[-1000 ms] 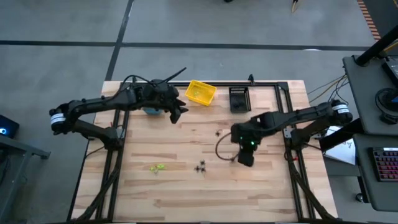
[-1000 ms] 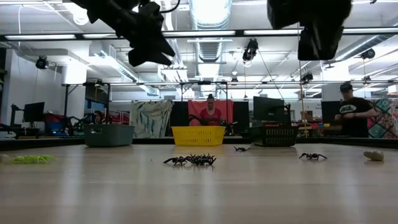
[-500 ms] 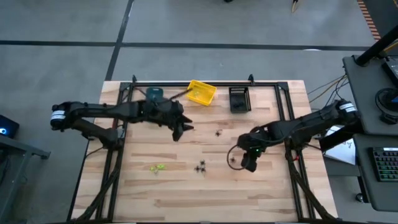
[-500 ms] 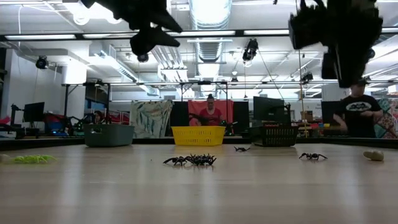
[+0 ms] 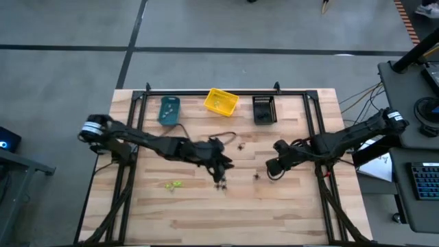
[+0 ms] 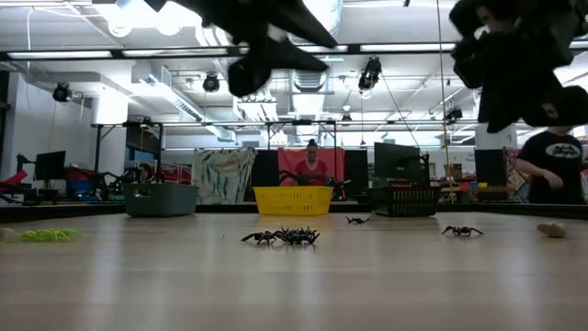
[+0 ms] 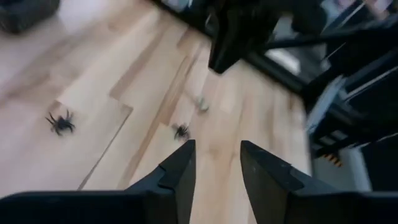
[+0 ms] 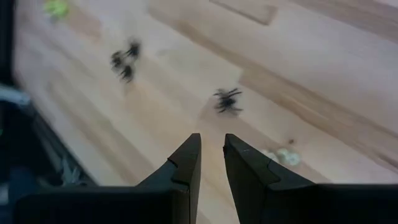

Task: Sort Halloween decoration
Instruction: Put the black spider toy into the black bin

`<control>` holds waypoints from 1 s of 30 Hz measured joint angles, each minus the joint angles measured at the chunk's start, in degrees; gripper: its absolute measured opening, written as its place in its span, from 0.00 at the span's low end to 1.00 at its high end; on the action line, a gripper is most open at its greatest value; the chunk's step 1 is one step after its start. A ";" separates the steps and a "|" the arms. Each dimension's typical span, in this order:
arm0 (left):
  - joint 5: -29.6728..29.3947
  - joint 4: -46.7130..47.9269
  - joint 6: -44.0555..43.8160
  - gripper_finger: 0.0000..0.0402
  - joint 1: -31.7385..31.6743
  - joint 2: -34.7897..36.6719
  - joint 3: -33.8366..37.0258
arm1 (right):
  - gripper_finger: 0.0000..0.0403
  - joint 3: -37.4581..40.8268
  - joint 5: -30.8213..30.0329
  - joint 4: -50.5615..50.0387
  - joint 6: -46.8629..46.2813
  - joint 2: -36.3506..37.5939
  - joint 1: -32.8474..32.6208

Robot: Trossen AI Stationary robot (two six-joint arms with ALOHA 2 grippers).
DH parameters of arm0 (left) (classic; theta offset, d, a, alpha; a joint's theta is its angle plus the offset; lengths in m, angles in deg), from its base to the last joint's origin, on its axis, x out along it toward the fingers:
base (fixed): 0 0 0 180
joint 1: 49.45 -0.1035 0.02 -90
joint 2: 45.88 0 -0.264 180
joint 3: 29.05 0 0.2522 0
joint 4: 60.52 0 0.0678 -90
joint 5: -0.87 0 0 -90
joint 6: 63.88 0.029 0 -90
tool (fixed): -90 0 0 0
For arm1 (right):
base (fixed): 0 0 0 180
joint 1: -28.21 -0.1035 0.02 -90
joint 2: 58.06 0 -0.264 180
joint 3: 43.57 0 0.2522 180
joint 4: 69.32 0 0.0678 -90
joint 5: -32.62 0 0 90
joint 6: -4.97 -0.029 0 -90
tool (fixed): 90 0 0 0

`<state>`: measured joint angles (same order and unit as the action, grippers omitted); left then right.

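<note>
High view: L gripper (image 5: 222, 167) is out over the mid table. A black spider clump (image 5: 221, 184) lies just below it, near but not touching. A green spider (image 5: 173, 184) lies further to the L, well apart. R gripper (image 5: 272, 167) hangs near a 2nd spider (image 5: 257, 175), just beside it. A 3rd spider (image 5: 241, 145) sits between the two grippers, closer to the bins. Teal bin (image 5: 169, 110), yellow bin (image 5: 221, 101) and black bin (image 5: 263, 110) stand in a row at the far edge.

Low view: both grippers are up in the air, off the wood. The clump (image 6: 280, 237) lies flat on the table. A pale bit (image 6: 551, 230) lies far R. A person (image 6: 556, 165) stands behind.

L wrist view: L gripper (image 7: 217, 144) has its fingers apart w/ nothing between. Two spiders lie ahead on the wood, not touching it.

R wrist view: R gripper (image 8: 212, 137) has a small gap, holds nothing. 2nd spider (image 8: 227, 99) lies just ahead, the pale bit (image 8: 283, 155) beside one finger (image 8: 249, 174).
</note>
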<state>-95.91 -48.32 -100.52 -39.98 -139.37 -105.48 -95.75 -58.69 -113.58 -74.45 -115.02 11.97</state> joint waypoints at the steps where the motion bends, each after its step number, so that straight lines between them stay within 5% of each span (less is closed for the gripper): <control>1: 0.25 0.00 0.52 0.25 -0.04 -2.15 -1.08 | 0.16 0.30 0.04 -0.11 -1.46 -0.42 0.00; 15: 4.51 0.35 13.36 0.03 -0.15 -23.88 -16.67 | 0.16 0.49 0.75 6.12 -11.28 -8.55 -2.64; 22: 4.49 -2.56 17.65 0.00 -0.48 -27.87 -16.68 | 0.16 0.58 -0.15 5.89 -16.74 -9.91 -6.01; 30: 4.72 -11.10 23.52 0.00 -0.71 -31.76 -16.43 | 0.16 0.93 -0.48 6.55 -9.55 -11.21 -6.25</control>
<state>-91.19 -59.42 -77.00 -40.69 -171.13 -121.90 -94.82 -59.17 -107.03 -84.00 -126.24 5.72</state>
